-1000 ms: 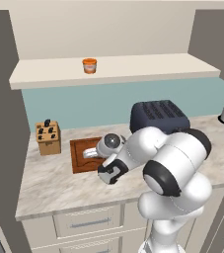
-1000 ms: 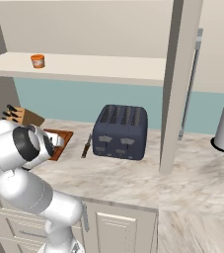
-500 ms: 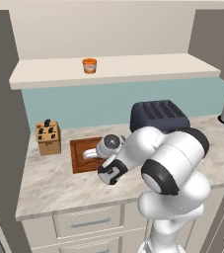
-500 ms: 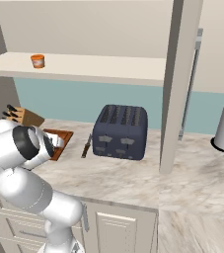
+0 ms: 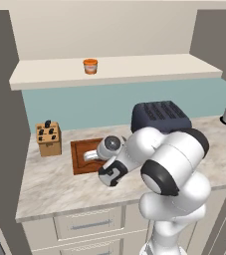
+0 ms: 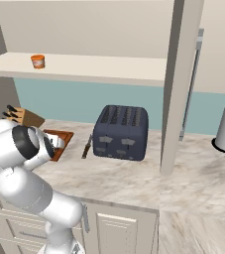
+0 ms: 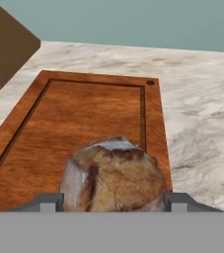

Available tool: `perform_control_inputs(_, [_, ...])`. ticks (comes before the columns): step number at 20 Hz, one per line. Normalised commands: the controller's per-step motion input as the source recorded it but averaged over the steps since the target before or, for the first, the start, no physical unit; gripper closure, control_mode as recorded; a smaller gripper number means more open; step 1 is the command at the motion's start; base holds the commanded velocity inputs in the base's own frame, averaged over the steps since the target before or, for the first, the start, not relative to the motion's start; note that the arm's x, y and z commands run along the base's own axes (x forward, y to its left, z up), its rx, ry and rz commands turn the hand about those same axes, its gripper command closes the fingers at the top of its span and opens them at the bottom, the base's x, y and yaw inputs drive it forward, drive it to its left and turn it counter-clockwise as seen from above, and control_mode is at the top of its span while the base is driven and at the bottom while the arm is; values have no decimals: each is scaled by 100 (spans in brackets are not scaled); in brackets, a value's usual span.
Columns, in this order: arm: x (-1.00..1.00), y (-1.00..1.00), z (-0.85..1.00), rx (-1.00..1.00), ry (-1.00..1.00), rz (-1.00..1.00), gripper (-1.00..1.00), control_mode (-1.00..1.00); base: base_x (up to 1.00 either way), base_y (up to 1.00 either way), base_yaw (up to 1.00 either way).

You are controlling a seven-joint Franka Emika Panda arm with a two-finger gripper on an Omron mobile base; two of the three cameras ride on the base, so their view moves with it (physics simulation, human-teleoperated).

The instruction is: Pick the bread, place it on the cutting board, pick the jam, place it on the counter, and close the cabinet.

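Bread over the cutting board

The gripper (image 7: 113, 201) clasps the bread (image 7: 114, 175) (jaws at either side) above the cutting board's (image 7: 84, 111) near end.

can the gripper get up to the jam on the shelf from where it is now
Probably yes, though it is a long lift. The gripper sits low over the cutting board with the bread between its fingertips. The jam stands alone near the shelf's front edge, nothing before it.
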Motion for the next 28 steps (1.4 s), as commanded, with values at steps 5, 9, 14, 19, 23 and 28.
perform_control_inputs(5, [0, 3, -8, 0, 0, 0, -100, -100, 0, 0, 0])
perform_control_inputs(9, [0, 0, 0, 0, 0, 0, -100, -100, 0, 0, 0])
perform_control_inputs(14, [0, 0, 0, 0, 0, 0, -100, -100, 0, 0, 0])
perform_control_inputs(19, [0, 0, 0, 0, 0, 0, -100, -100, 0, 0, 0])
perform_control_inputs(23, [-5, 0, 0, 0, 0, 0, -100, -100, 0, 0, 0])
perform_control_inputs(28, [-14, 0, 6, 0, -4, 0, -100, -100, 0, 0, 0])
